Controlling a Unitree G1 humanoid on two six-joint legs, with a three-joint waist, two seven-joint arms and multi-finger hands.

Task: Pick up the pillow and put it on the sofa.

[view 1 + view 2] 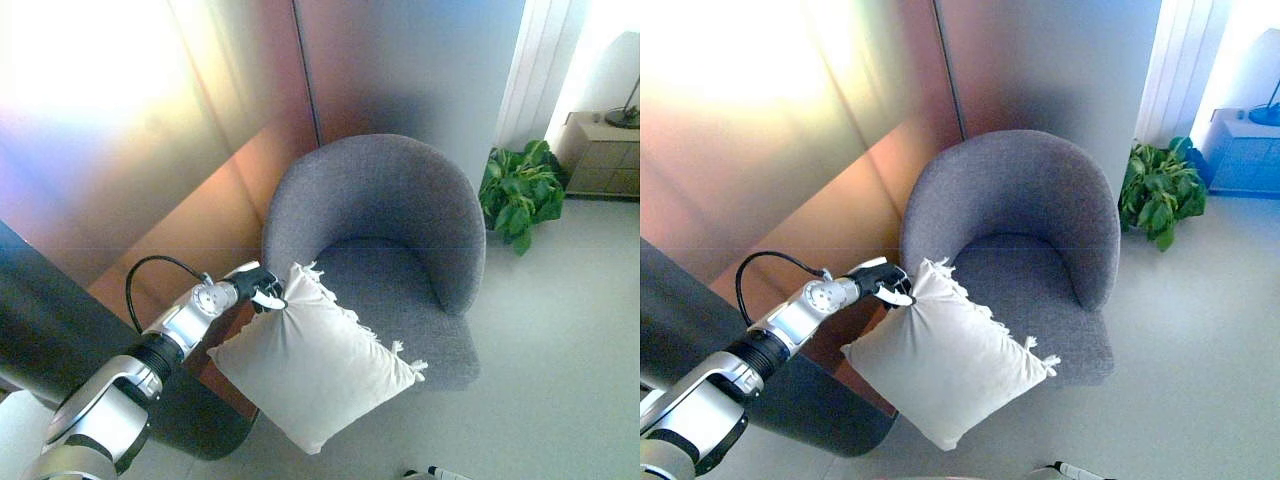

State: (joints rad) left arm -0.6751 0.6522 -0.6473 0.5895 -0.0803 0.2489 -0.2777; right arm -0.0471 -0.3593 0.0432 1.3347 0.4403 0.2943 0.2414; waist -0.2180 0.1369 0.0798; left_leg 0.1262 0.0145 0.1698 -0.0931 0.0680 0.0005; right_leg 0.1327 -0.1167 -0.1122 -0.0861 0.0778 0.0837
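A white square pillow [318,362] with tasselled corners hangs in the air in front of a grey round-backed armchair [390,205]. My left hand [258,288] is shut on the pillow's upper left corner and holds it up at the chair's front left edge. The pillow overlaps the front of the chair seat [385,280] in the view. The same scene shows in the right eye view, with the pillow [945,362] and my left hand [885,280]. My right hand just shows at the bottom edge of both views.
A green potted plant [520,192] stands on the floor right of the chair. A low cabinet [602,155] with a lamp is at the far right. A dark rounded piece of furniture [60,330] is at the lower left. A wall panel is behind the chair.
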